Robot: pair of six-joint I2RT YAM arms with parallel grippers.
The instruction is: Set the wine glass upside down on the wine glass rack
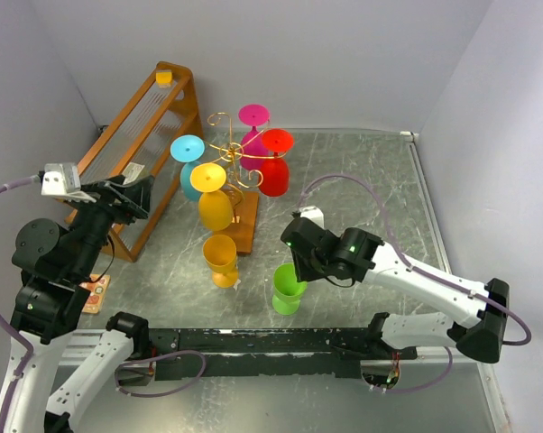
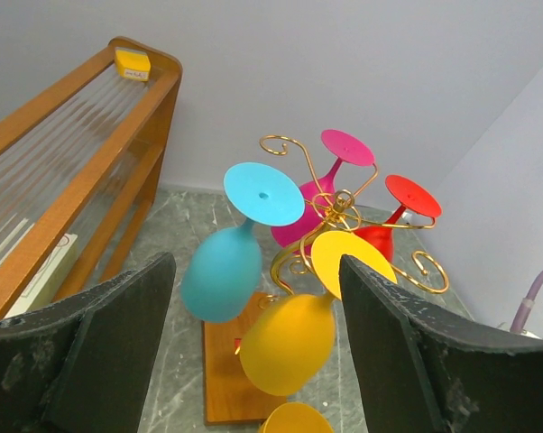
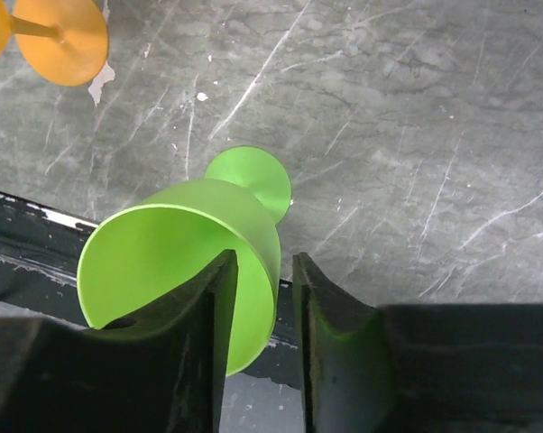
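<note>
Pinching the bowl wall, the right gripper (image 3: 263, 266) is nearly closed on the green wine glass (image 1: 288, 289), one finger inside the rim and one outside. The glass sits at lower centre of the overhead view on the table (image 1: 371, 171), below the wine glass rack (image 1: 228, 149). It looks light, stiff and slick, so I'd judge a stem hold safer for inverting. The left gripper (image 2: 256, 271) gapes wide, empty.

No writing or number is legible anywhere. A small yellow tag (image 2: 132, 63) on the far top corner of the wooden shelf rack (image 2: 69, 194) at the left carries faint marks too small to read. A white card (image 2: 39, 278) inside that rack and a patterned card (image 1: 95, 293) on the table (image 1: 371, 180) at the near left show no readable text
</note>
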